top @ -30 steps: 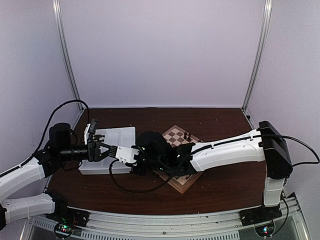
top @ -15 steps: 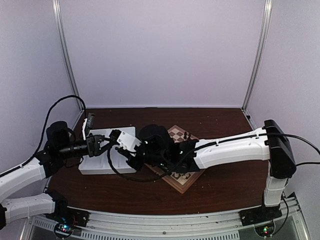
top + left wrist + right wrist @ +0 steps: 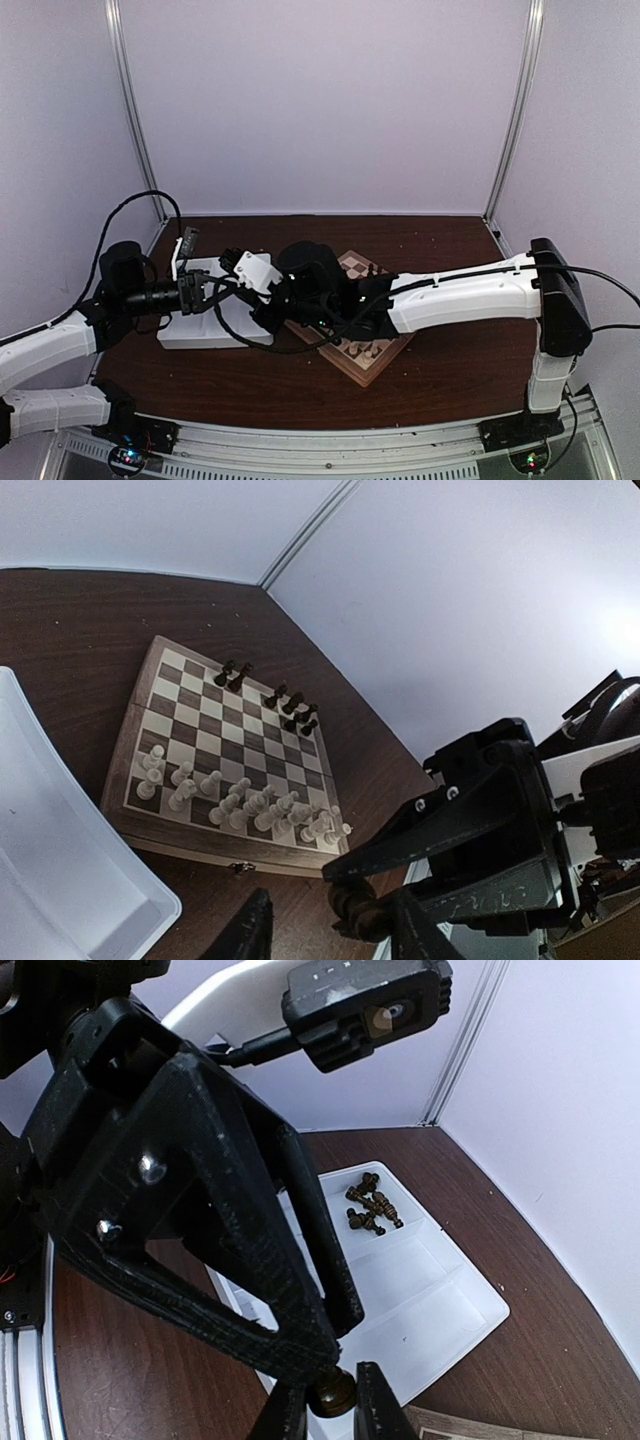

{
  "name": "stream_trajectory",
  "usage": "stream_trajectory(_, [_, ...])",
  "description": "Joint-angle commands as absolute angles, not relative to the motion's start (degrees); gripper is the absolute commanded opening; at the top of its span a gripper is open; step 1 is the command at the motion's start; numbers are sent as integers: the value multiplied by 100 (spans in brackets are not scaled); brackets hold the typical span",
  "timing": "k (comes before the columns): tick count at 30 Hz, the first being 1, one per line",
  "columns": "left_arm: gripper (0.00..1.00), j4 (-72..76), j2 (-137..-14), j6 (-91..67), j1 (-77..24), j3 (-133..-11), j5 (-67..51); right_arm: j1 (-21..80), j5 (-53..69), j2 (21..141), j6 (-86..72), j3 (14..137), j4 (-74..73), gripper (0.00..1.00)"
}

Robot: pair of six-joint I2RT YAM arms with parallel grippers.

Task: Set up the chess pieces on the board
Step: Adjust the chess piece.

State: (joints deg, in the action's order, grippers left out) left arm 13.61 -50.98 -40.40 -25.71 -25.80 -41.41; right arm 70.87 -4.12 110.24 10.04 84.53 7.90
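The right gripper [image 3: 330,1410] pinches one dark chess piece [image 3: 333,1390] between its narrow fingers. The left gripper [image 3: 335,935] faces it, jaws partway apart on either side of that piece, a gap showing on one side. Below them lies a white tray [image 3: 440,1295], with several more dark chess pieces [image 3: 368,1208] heaped in one compartment. Just beside the tray on the brown table [image 3: 80,620] sits the board [image 3: 215,842], with a few dark pieces [image 3: 270,692] along its far edge and cream pieces [image 3: 240,800] filling the near rows.

Tray [image 3: 195,335] left of the board [image 3: 368,358], chess pieces [image 3: 368,1208] in a corner tray compartment, more on the board
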Motion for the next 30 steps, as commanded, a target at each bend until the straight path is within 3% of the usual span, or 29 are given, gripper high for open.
stream_trajectory(1, [40, 1736, -5215, -4036, -2625, -2663, -4365, 7043, -541, 11002, 888, 8663, 804, 9])
stream_trajectory(6, [41, 1781, -5278, -4018, -2661, -2688, -4399, 7025, -527, 11030, 849, 8670, 799, 9])
stream_trajectory(19, [0, 1778, -5611, -3960, -2775, -2848, -4417, 7008, -569, 11074, 764, 8678, 782, 9])
stream_trajectory(30, [0, 1284, -5907, -3531, -2824, -3209, -4124, 6939, -352, 10497, 990, 7866, 1095, 48])
